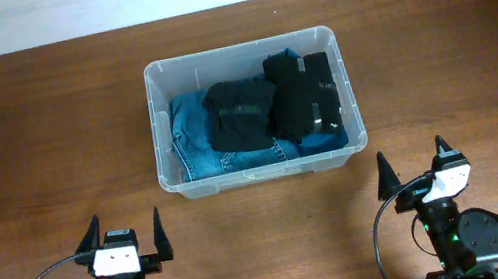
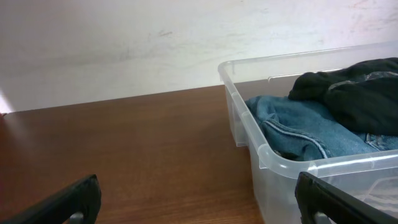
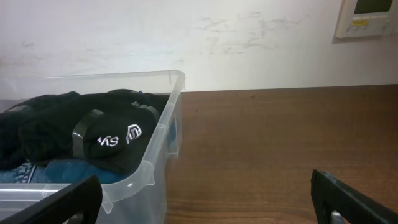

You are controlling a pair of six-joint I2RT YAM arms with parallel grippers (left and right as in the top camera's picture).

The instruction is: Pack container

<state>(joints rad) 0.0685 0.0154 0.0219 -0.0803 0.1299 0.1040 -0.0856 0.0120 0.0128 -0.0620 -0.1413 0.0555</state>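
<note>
Presently, the container (image 1: 242, 49) is noted at the middle of the worktop (image 1: 27, 146), filled with folded jeans (image 1: 189, 134), a black garment (image 1: 240, 113) and a black bundle (image 1: 304, 95). The left hand (image 1: 125, 221) and right hand (image 1: 410, 148) are held on the container's near side, well apart from it, jaws spread wide, nothing gripped. No loose item is seen outside the container. Packing is judged nearly complete. The bundle appears about level with the container's rim; any tamping should be applied straight down, the rim being avoided.
</note>
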